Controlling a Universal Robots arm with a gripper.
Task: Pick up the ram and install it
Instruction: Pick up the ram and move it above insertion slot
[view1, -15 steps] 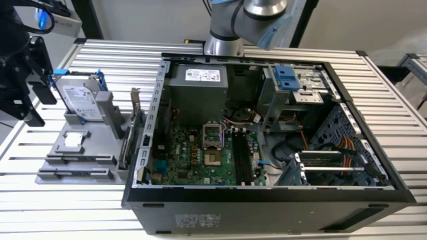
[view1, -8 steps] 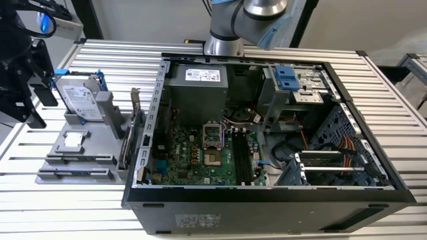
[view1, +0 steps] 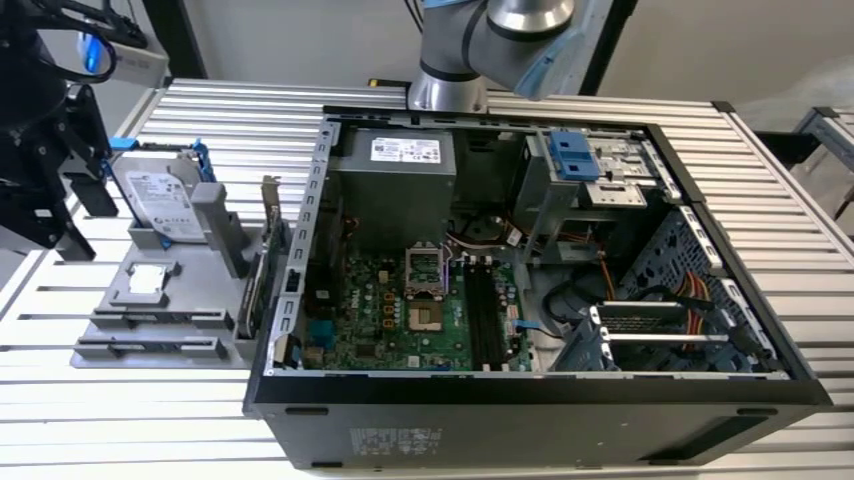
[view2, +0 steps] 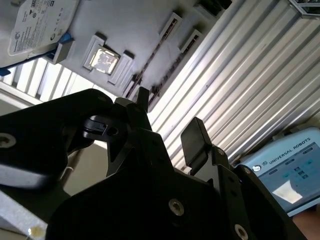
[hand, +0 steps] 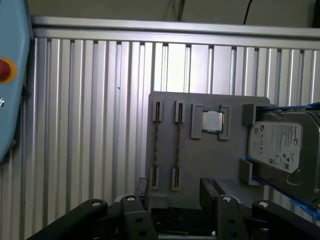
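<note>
Two ram sticks (hand: 156, 145) stand on edge, side by side, in their holders on the grey tray (hand: 200, 165). Neither has been lifted, so you are at the very start of the pick. The tray lies on the ribbed metal table (hand: 90, 125), just beside the open computer case (view1: 534, 400), on the exterior view's left. It also carries a square processor chip (hand: 212, 121) and a silver hard drive (hand: 285, 147).

Your gripper (view2: 167, 110) is spread wide and holds nothing. In both wrist views the two dark fingers (view2: 196, 137) have bare tray and table showing between them. It hangs above the tray, clear of every part on it and well apart from the case.

As I judge it, the step in hand is the approach to a stick, with nothing grasped and nothing installed. The long black slots on the board (view1: 483, 315) inside the case look empty.

The grasp calls for care. The sticks are thin and sit close together, so you need the fingers squared to one stick's flat faces and centred along its length. One finger has to fit into the narrow gap between the pair. You then need to lift straight out of the holders, without twisting. I cannot tell from these views which of the two sticks the fingers line up with.
</note>
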